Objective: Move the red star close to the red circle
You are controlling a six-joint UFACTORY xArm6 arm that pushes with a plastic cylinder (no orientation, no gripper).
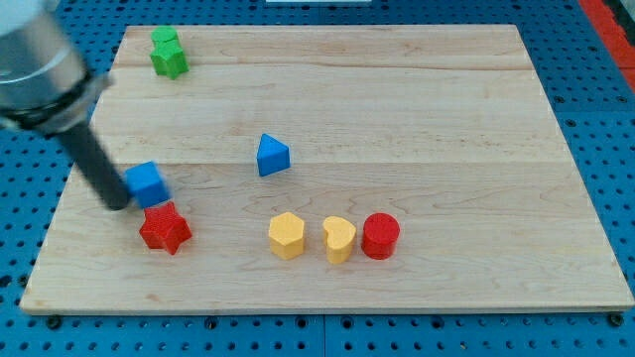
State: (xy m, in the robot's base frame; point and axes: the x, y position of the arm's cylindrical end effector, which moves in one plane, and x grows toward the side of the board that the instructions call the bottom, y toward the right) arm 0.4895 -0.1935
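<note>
My tip (118, 203): bare dark rod with no jaws, touching the blue cube (147, 183) at its 8 o'clock. Red star (165, 229): at 4 o'clock from my tip, near. Red circle (380, 236): glossy cylinder, 3 o'clock of the star, well apart. Wooden board (446, 119): pale, grained.

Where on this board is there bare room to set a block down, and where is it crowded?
Bare: right of the red circle and blue triangle; along the top, right of the green block. Crowded: lower left, my tip beside the blue cube and red star.
</note>
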